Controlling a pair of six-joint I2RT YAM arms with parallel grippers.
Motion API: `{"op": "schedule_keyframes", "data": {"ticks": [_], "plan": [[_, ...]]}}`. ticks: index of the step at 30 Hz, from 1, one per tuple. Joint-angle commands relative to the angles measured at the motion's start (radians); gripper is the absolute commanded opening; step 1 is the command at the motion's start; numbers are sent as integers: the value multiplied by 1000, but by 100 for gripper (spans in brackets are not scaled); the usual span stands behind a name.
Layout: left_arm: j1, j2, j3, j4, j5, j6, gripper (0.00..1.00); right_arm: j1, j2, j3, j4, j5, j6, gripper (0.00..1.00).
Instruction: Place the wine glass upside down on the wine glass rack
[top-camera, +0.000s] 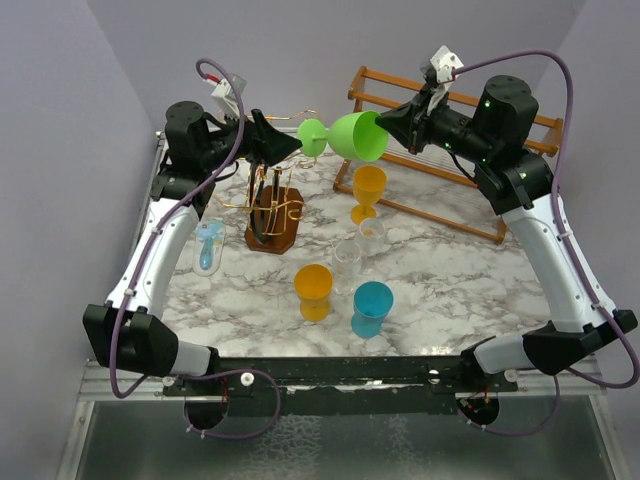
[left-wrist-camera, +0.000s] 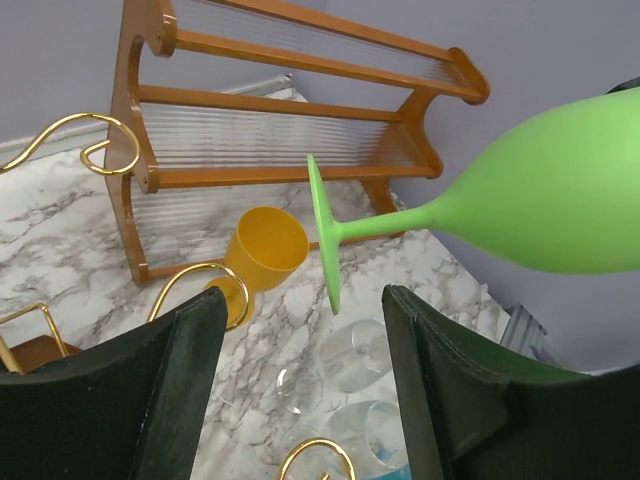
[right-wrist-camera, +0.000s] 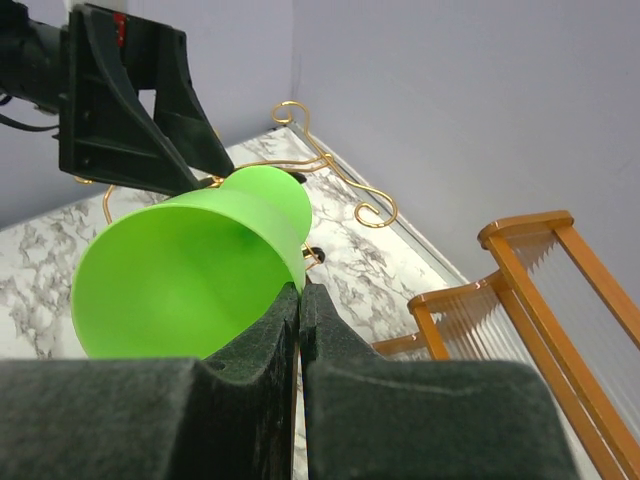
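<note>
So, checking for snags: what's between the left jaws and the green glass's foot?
Nothing: in the left wrist view, the green wine glass has its foot in open air just ahead of the left gripper, jaws open.

The top external view looks down from above and behind the arm bases, taking in the whole white marbled tabletop (top-camera: 450, 285). The left wrist view sits close behind its own dark jaws, facing right and far toward the brown wooden slatted rack (left-wrist-camera: 290, 140). The right wrist view, equally close, faces left. All three views share the lime-green plastic wine glass (top-camera: 355, 136) and the thin gold wire stand (top-camera: 272, 228).
</note>
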Motion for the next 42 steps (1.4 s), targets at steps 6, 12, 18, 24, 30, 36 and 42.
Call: {"op": "schedule_keyframes", "data": {"ticks": [6, 12, 18, 24, 30, 36, 42], "plan": [[-15, 44, -15, 112, 100, -125, 50, 1, -15, 7, 58, -33, 34, 1], [-16, 51, -23, 142, 115, -151, 35, 1, -27, -11, 64, -33, 35, 1], [-17, 49, -49, 203, 134, -180, 15, 1, -43, -43, 77, -31, 38, 1], [-17, 50, -58, 218, 135, -190, 8, 1, -50, -53, 85, -33, 42, 1], [-16, 30, -98, 262, 129, -203, 0, 1, -59, -75, 86, -28, 26, 4], [28, 7, -94, 249, 104, -197, 0, 1, -81, -97, 73, -5, -19, 34], [146, -15, -52, 203, 96, -189, 0, 0, -103, -101, 55, 35, -53, 69]]}}
